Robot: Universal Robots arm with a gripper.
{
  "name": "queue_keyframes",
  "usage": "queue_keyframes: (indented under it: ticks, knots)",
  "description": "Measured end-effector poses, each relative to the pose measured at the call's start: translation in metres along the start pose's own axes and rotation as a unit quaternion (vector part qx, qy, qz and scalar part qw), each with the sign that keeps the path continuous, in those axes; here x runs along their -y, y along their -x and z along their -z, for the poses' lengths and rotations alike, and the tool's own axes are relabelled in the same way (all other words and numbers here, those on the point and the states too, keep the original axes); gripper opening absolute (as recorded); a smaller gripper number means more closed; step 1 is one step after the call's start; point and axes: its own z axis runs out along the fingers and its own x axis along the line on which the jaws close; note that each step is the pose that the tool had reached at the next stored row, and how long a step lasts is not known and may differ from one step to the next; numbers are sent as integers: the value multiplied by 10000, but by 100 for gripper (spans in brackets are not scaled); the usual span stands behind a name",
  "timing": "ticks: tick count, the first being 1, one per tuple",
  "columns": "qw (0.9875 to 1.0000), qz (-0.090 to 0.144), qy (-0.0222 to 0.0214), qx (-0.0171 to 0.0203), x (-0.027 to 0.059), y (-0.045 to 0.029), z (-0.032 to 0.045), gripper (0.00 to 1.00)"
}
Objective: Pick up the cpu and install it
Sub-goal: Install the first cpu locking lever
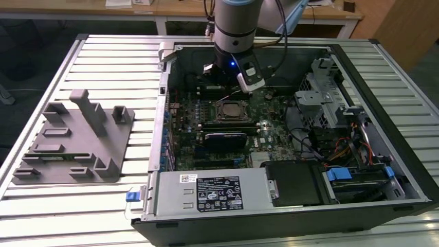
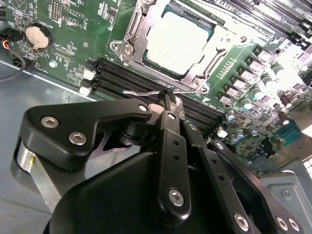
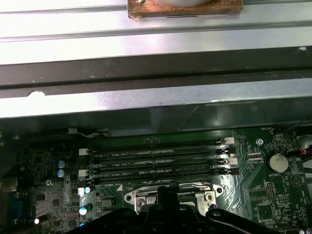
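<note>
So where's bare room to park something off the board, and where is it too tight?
Free: the ribbed metal tabletop between the grey plastic fixture block and the open black computer case, and in front of the fixture. Crowded: inside the case, where the black gripper hangs beside the silvery square cpu in its socket, next to the black memory slots; cables fill the exterior view's right.

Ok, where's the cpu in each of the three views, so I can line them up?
Exterior view: the cpu sits mid-motherboard, just below the arm.
Second wrist view: the cpu is the pale square inside the metal socket frame, beyond the claw.
First wrist view: the socket frame peeks past the claw, which hides the chip.
Shared landmark: the black memory slots beside the frame.
</note>
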Motion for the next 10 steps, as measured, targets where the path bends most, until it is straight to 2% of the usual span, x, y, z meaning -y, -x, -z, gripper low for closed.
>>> queue_keyframes:
  ticks: [4,10]
  knots:
    - [10000,1,2,8,2,0,-8,11]
    - [10000,-15,8,96,5,0,-24,11]
